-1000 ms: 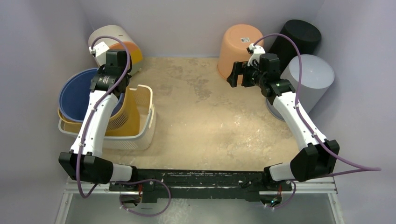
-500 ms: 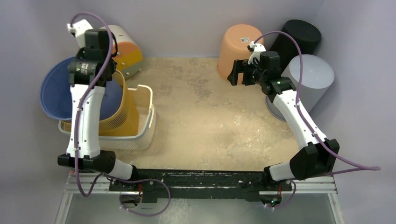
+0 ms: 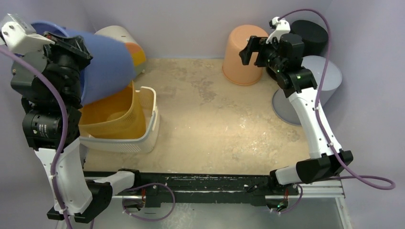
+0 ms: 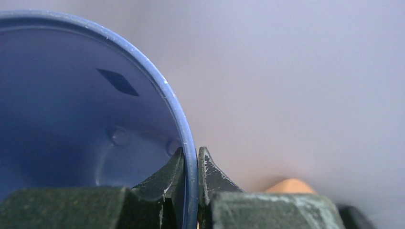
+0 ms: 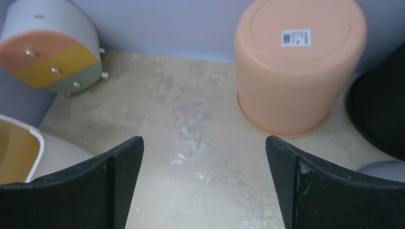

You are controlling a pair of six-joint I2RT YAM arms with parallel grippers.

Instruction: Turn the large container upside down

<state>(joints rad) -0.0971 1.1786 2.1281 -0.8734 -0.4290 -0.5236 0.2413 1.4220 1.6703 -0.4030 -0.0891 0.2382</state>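
The large container (image 3: 106,63) is a blue bucket, lifted high at the far left and tipped on its side above the yellow basket. My left gripper (image 3: 70,49) is shut on its rim. In the left wrist view the two fingers pinch the blue rim (image 4: 190,143) between them, one finger inside the bucket, the left gripper (image 4: 192,157) pointing at the purple wall. My right gripper (image 3: 251,50) hangs open and empty in front of the orange bucket, and the right gripper (image 5: 204,143) in its wrist view shows only bare table between its fingers.
A yellow basket (image 3: 112,117) sits in a white bin (image 3: 149,130) at the left. An upside-down orange bucket (image 3: 241,57) stands at the back, with a black container (image 3: 313,31) and a grey one (image 3: 327,71) to its right. A striped drum (image 5: 52,47) lies at back left.
The left arm has raised the blue container out of the yellow basket, up and to the left, tipping it over. The right arm has lifted and moved slightly back.
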